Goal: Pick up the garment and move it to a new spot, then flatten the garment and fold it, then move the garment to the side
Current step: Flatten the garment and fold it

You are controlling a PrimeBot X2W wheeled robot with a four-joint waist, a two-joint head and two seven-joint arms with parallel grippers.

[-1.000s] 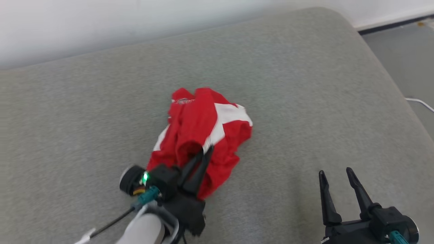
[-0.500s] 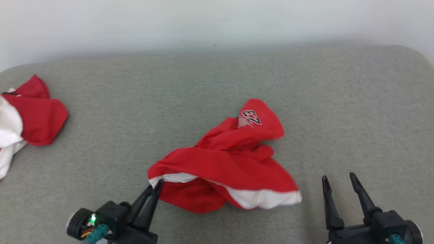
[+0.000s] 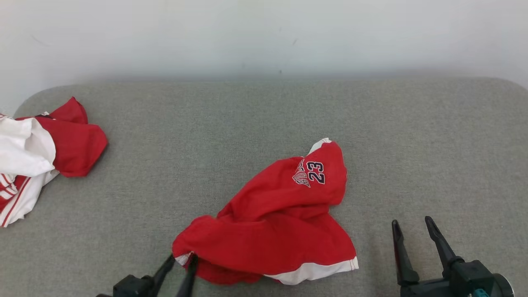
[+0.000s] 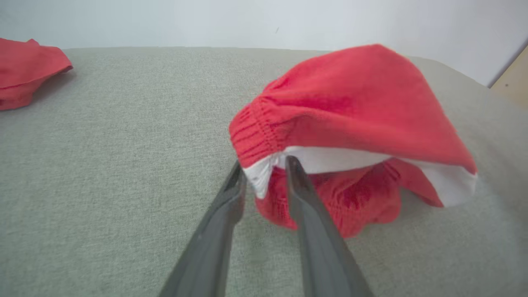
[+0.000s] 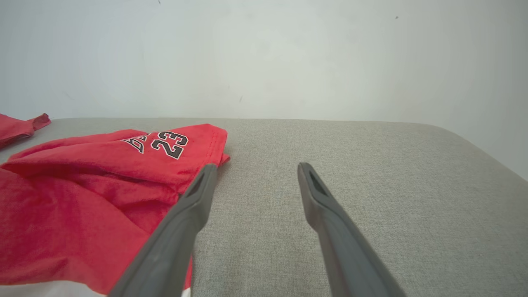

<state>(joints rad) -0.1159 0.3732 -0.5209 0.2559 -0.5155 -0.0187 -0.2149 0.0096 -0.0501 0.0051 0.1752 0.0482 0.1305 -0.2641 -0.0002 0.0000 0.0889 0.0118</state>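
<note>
**Red shorts lying centre frame, left fingertips at the hem corner**

Surroundings: a grey woven upholstered surface [image 3: 412, 136] spans the head view, with a plain white wall [image 3: 247, 33] along the top. A second crumpled red-and-white garment [image 3: 62, 140] lies at the left edge of the frame, well apart from the task item. It shows again at the upper left of the left wrist view [image 4: 24, 70] and as a sliver at the left edge of the right wrist view [image 5: 20, 126].

Task item: the red fabric shorts with white trim and a "23" print [image 3: 272, 218] lie rumpled on the surface, lower centre of the head view. The long axis runs diagonally. The printed end points to the upper right and the white-banded end to the lower left. The white trim runs along the bottom edge.

Left gripper [image 3: 182, 258]: at the bottom edge, left of centre. In the left wrist view [image 4: 265, 163] the fingers stand narrowly apart with the white corner of the shorts [image 4: 354, 95] between the tips. I cannot tell whether they pinch it.

Right gripper [image 3: 411, 221]: lower right, fingers spread wide, holding nothing, just right of the shorts. In its own view [image 5: 256, 167] the left finger overlaps the edge of the shorts [image 5: 82, 185].
</note>
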